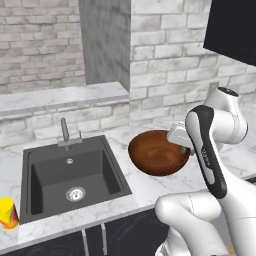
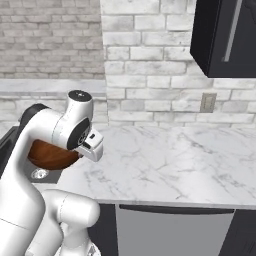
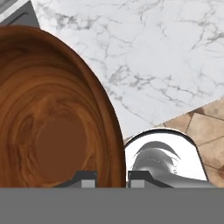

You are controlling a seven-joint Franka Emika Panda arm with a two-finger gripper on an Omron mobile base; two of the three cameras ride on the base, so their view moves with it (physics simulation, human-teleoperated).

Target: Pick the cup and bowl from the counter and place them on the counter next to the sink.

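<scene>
**While gripping bowl rim: bowl lifted beside sink**

Pinching the bowl (image 1: 159, 153) by its right rim, gripper (image 3: 112, 177) fingers closed on either side of the wall. Hanging tilted over counter (image 1: 150, 187) just right of sink (image 1: 70, 175). Cup (image 1: 8, 213) sitting at the counter's front-left edge, left of sink.

glossy grained wooden bowl (image 1: 158, 154), polished grey-veined marble counter (image 2: 170, 155), matt dark sink (image 1: 70, 175), rough brick wall (image 1: 170, 65)

Even, bright, diffuse rendered light; soft faint shadows inside the dark grey rectangular sink basin (image 1: 75, 172); everything sharp, no glare.
</scene>
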